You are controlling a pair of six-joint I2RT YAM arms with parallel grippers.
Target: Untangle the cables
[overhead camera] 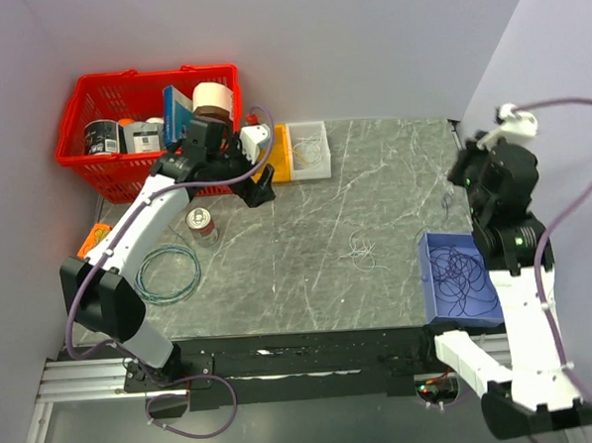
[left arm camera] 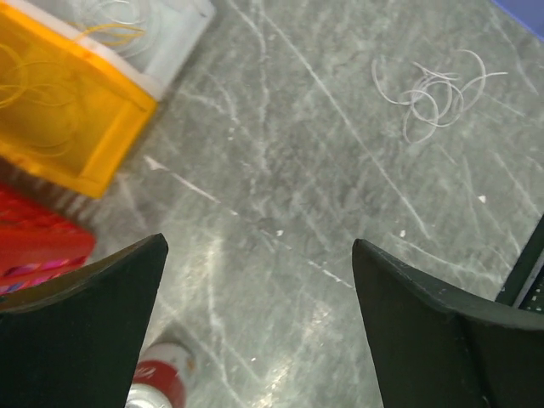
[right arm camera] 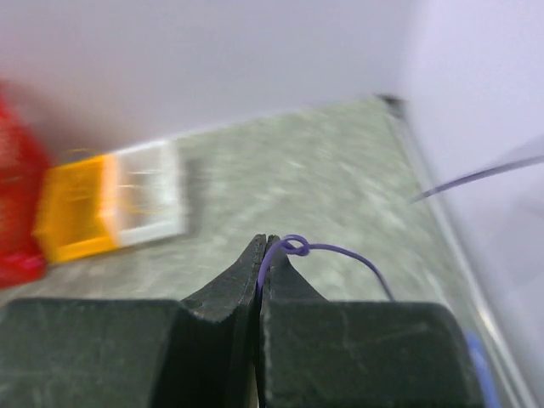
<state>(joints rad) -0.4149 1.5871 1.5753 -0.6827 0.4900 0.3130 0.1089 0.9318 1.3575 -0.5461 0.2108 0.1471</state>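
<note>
Purple wire (right arm camera: 340, 250) sits pinched in the tightly closed right gripper (right arm camera: 263, 248), its free end arcing off sideways. Pale wires (left arm camera: 433, 89) lie mid-table, ahead of the wide-open, empty left gripper (left arm camera: 259, 248), between both arms.

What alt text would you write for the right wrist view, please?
The right gripper is shut on a purple cable that curls to the right. Behind, blurred, a grey table holds an orange bin and a white bin.
</note>
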